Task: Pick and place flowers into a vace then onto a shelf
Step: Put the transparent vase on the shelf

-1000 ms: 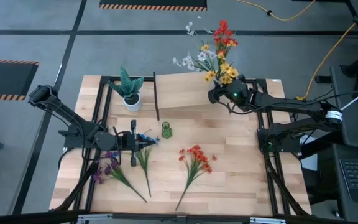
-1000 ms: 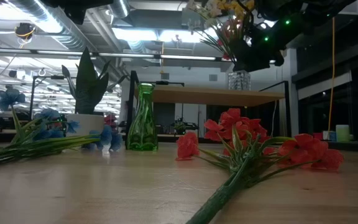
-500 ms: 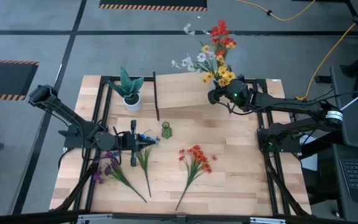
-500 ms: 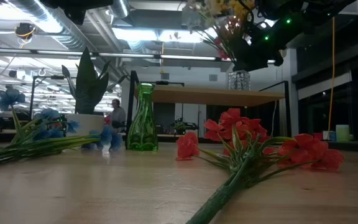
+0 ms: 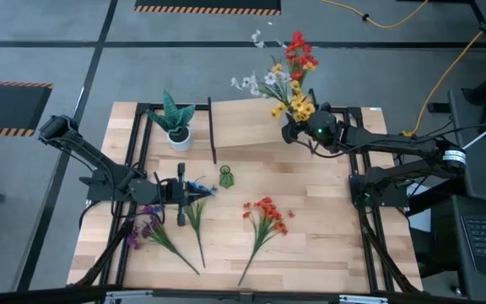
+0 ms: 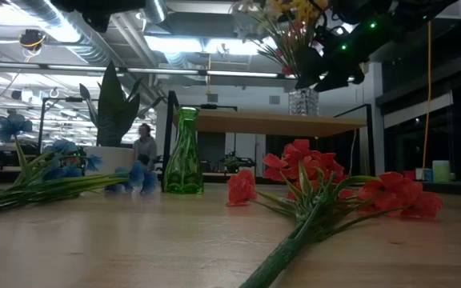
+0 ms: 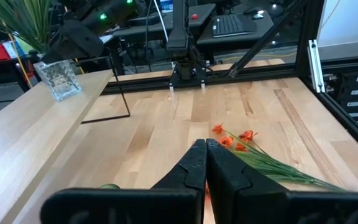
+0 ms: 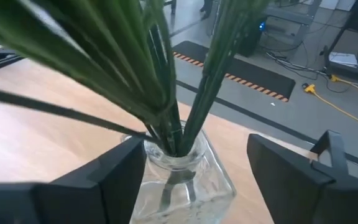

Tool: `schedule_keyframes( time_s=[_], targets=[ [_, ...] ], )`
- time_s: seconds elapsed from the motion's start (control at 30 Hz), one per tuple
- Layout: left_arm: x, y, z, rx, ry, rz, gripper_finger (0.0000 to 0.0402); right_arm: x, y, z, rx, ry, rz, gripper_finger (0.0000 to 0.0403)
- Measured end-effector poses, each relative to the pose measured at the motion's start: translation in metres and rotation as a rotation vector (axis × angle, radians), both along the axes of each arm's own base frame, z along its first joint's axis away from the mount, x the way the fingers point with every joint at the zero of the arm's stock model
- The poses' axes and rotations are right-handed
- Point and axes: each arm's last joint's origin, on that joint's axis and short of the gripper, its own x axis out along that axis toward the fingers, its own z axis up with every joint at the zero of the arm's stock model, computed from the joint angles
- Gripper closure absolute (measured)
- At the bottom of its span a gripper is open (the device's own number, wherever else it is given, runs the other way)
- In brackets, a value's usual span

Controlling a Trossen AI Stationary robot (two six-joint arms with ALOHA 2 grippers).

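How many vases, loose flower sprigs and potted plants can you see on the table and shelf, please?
Vases: 2, the clear glass vase holding a mixed bouquet on the shelf, and the green vase.
Loose sprigs on the table: 3, the purple sprig, blue sprig and red-orange sprig.
Potted plants: 1, the potted plant.
Total: 6.

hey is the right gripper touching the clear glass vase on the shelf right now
Touching. In the right wrist view the right gripper stands open with its fingers on either side of the clear vase, and the left finger meets the vase with no gap.
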Motion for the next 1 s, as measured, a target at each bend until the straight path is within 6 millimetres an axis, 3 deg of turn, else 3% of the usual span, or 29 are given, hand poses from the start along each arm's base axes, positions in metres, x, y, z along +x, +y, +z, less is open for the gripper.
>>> schedule_keyframes(
  time_s=[0.43,1.0],
  targets=[
    [0.0,0.0,0.0,-0.001,0.002,0.0,0.0398,-0.011,0.009,0.007,0.019,0.001,0.018,0.012],
    [0.0,0.0,0.0,0.0,0.002,0.0,0.04,-0.008,0.01,0.01,0.024,-0.021,0.111,0.012]
  ],
)
